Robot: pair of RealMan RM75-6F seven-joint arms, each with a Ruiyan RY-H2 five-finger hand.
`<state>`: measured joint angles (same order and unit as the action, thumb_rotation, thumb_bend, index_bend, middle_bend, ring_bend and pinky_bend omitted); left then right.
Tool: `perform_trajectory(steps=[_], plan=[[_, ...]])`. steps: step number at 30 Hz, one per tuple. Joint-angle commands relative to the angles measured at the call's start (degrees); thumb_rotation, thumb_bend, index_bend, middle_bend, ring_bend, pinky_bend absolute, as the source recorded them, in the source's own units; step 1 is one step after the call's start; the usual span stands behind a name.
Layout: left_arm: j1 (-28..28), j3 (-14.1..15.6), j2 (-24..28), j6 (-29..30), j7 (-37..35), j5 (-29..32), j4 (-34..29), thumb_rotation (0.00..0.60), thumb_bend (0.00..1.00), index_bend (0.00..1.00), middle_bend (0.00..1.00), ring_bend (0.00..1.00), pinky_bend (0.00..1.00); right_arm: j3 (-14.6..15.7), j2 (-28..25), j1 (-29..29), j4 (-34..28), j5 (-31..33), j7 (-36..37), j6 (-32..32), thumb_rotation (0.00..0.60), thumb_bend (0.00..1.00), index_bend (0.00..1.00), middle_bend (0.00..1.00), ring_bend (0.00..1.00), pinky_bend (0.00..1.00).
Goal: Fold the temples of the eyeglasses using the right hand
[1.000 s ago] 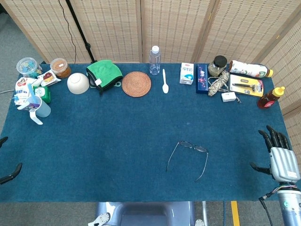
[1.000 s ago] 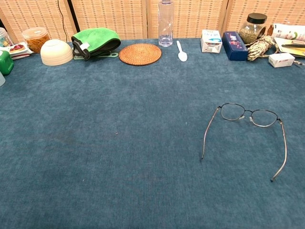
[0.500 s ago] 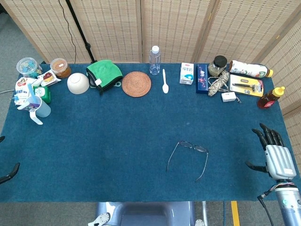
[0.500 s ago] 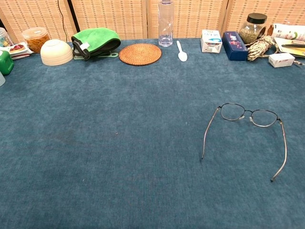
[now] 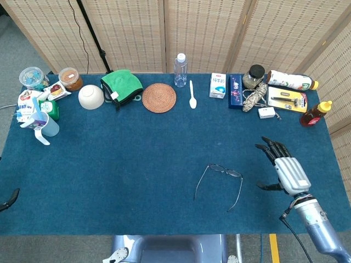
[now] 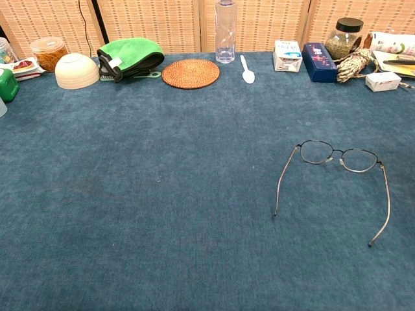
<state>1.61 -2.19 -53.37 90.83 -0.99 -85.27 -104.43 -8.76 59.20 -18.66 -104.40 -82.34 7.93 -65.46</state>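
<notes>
Left hand (image 5: 10, 199): only a dark tip is showing at the near-left edge of the surface (image 5: 109, 164) in the head view; I cannot tell how its fingers are standing. It is hovering well apart from everything, likely parked, since the task names the other hand.

Far edge, left to right: bowl (image 5: 91, 96), green cloth (image 5: 120, 85), woven coaster (image 5: 159, 97), water bottle (image 5: 180, 69), white spoon (image 5: 192, 94). All are sitting well clear of the working area.

Eyeglasses (image 5: 221, 179) are lying right of centre, near the front edge, lenses facing away. Both temples are standing open, pointing back toward the robot; neither is folded yet.

Right hand (image 5: 285, 170) is hovering just right of the eyeglasses, apart from them, fingers spread and holding nothing. Judgement: it is still moving over the table.
</notes>
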Motion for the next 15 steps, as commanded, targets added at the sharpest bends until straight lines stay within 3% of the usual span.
perform_trajectory(steps=[1,7,15], plan=[[-0.02,-0.06,0.02,-0.03,-0.06,0.13,0.05,0.36,0.28,0.12,0.02,0.04,0.0,-0.66,1.23,-1.66,0.28,0.22,0.24,1.6,0.6,0.11,0.1,0.0,0.0,0.02],[0.0,-0.16,0.38,-0.36,-0.55,0.87,0.56,0.36,0.28,0.12,0.02,0.04,0.0,-2.08,7.57,-7.71,2.34,4.2,-3.83,7.93,0.6,0.1,0.08,0.0,0.0,0.01],[0.05,-0.08,0.47,-0.75,-1.08,1.33,1.1,0.36,0.28,0.12,0.02,0.04,0.0,-2.58,13.11,-11.68,5.39,10.68,-10.61,11.11,0.6,0.09,0.02,0.0,0.0,0.0]])
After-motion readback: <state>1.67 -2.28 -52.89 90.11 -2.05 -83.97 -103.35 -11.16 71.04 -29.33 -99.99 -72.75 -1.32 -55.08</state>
